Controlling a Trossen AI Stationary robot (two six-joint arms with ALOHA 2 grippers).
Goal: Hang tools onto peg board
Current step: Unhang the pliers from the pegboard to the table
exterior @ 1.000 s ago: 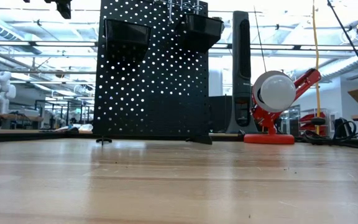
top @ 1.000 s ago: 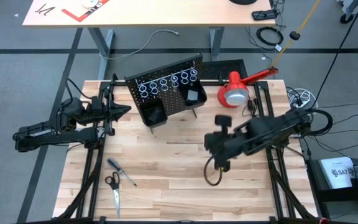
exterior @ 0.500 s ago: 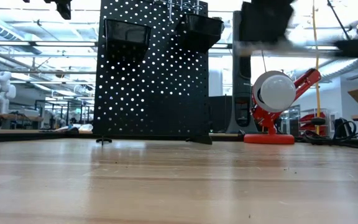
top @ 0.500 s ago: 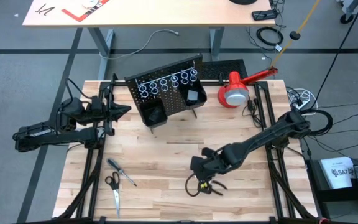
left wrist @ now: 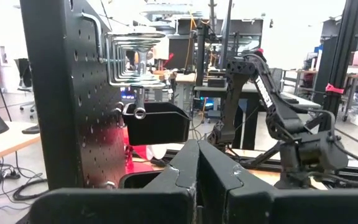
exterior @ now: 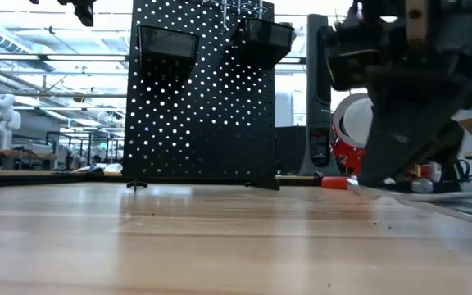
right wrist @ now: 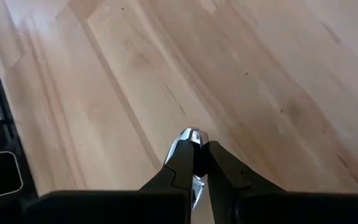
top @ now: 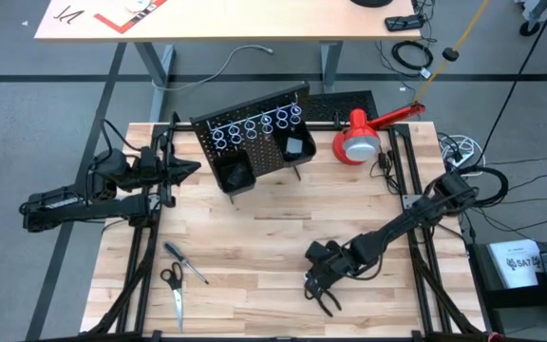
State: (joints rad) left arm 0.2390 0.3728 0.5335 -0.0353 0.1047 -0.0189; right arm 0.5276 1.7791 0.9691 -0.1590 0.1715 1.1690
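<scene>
My right gripper (top: 322,294) is low over the near right part of the table, slanting down, and is shut on the black-handled pliers, whose silver nose (right wrist: 190,135) pokes out past the fingertips. Their handles stick out from the gripper toward the table's near edge. The black peg board (top: 254,142) stands upright at the far middle, with a row of silver rings (top: 254,125) and two black bins (top: 235,174). My left gripper (top: 190,168) is shut on nothing, level beside the board's left end. Scissors (top: 173,290) and a thin screwdriver (top: 186,263) lie flat at the near left. My right gripper pinches the pliers' silver head (right wrist: 191,142) between its two fingers, the nose sticking out a little beyond the fingertips. The fingers slant down from the table's right side and lie along the tool. Whether the pliers touch the table I cannot tell.
A red-and-white lamp (top: 357,141) stands at the far right next to the board, with a flat black slotted panel (top: 342,101) behind it. Bare wood lies between the board and my right gripper. Black frame rails (top: 139,256) run along both table sides.
My right gripper has come down a long way and toward the table's near edge, tipping from near level to slanting down and rolling about its own line. It has stayed shut. The pliers came down with it, their black handles still in view below the fingers.
</scene>
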